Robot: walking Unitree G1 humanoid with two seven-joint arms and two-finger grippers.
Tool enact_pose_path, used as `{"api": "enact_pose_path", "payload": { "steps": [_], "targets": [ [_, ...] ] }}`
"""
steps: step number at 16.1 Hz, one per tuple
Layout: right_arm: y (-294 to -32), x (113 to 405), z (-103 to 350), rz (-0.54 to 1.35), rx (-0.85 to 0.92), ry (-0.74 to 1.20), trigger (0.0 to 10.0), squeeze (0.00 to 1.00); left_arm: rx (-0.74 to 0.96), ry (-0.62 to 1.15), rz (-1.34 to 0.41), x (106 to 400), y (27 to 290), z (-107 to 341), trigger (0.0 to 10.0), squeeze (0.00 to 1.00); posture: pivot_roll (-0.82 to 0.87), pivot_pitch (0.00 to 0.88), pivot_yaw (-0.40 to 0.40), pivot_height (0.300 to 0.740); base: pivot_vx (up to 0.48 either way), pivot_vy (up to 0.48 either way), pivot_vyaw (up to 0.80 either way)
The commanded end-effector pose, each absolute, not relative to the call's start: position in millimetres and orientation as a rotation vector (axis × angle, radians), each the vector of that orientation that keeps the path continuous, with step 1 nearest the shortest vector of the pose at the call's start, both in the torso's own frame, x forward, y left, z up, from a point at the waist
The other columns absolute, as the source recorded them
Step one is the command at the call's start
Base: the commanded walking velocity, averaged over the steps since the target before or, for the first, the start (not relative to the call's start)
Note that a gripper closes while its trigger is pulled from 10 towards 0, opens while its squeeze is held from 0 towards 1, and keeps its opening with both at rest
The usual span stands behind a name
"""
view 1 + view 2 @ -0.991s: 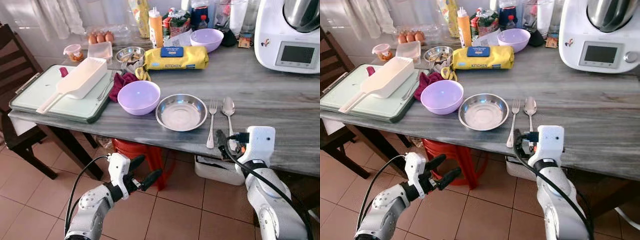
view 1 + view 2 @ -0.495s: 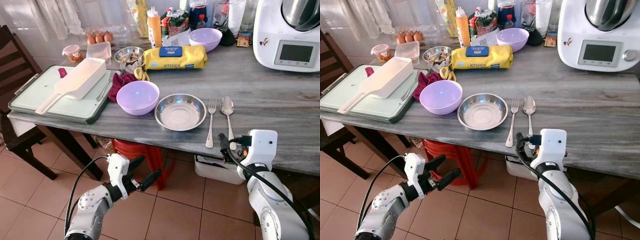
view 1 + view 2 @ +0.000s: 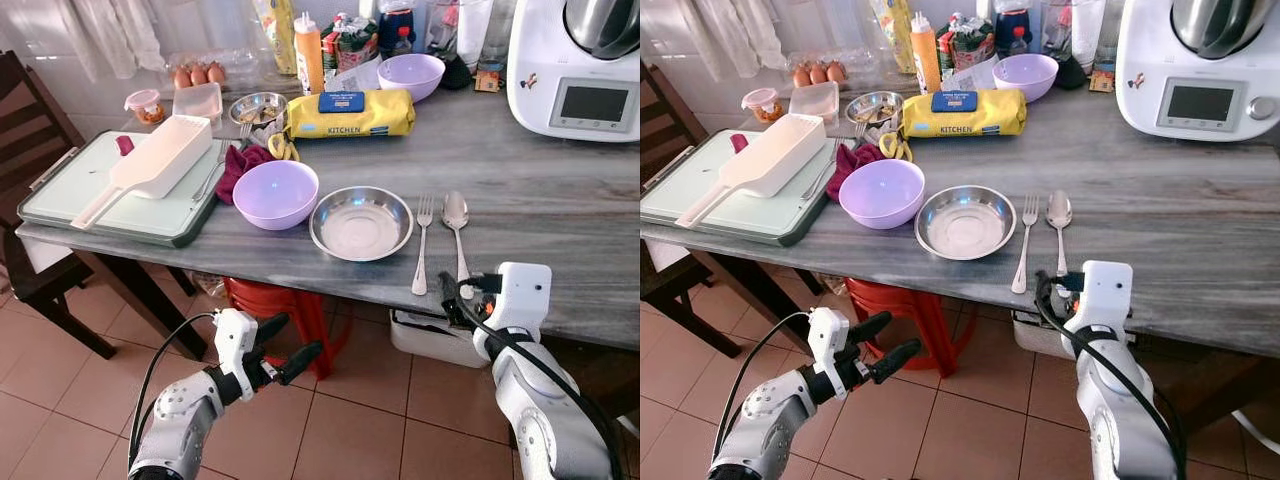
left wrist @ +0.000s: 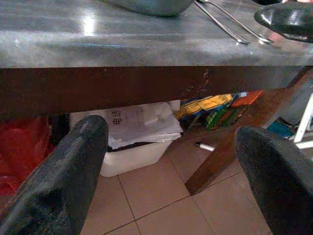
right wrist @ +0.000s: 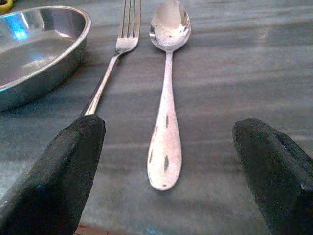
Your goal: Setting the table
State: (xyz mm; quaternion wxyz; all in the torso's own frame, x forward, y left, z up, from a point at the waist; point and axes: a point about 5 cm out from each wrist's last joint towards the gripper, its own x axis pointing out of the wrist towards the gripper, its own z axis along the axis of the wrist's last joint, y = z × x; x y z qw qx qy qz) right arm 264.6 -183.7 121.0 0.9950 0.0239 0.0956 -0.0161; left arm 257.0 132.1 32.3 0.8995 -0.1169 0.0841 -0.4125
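Chair (image 3: 25,120) of dark wood stands at the far left, beside the grey desk (image 3: 540,215). On the desk's left end lies a pale green tray (image 3: 70,205) carrying a white scoop-shaped container (image 3: 160,160), with a small lidded cup (image 3: 146,104), a clear box (image 3: 199,101) and a few eggs (image 3: 200,75) behind it. Next along come a red cloth (image 3: 238,165), a small steel bowl (image 3: 256,107) and a lilac bowl (image 3: 276,194), then a yellow pack marked KITCHEN (image 3: 350,113) with an orange bottle (image 3: 311,55) and a second lilac bowl (image 3: 413,77) at the back. Near the front edge sits a shallow steel plate (image 3: 362,223); just to its right the fork (image 3: 421,245) and the spoon (image 3: 457,232) lie side by side, close but apart, handles toward the robot. A white kitchen machine (image 3: 580,60) stands at the back right. Below the desk edge, over the tiled floor (image 3: 350,420), the left gripper (image 3: 285,345) hangs in front of a red stool (image 3: 275,300), its jaws wide apart and holding nothing; its wrist view looks under the desk at a white bin of papers (image 4: 134,139). The right gripper (image 5: 168,166) sits at the desk's front edge just short of the spoon's handle, jaws spread wide on either side of it, touching neither spoon nor fork.
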Motion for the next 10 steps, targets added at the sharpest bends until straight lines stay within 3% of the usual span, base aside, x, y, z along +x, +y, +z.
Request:
{"api": "enact_pose_path", "payload": {
  "steps": [1, 10],
  "targets": [
    [-179.9, 268.1, 120.5, -0.02, 0.071, 0.187, 10.0, 0.0, -0.237, 0.179, -0.841, 256.1, 140.8, 32.5, 10.0, 0.0, -0.11, 0.102, 0.143, 0.74, 0.0, 0.0, 0.0],
    [-173.7, 273.4, 111.1, 0.016, 0.108, 0.213, 10.0, 0.0, -0.235, 0.186, -0.827, 256.0, 147.1, 30.6, 10.0, 0.0, -0.1, 0.103, 0.143, 0.74, 0.0, 0.0, 0.0]
  ]
}}
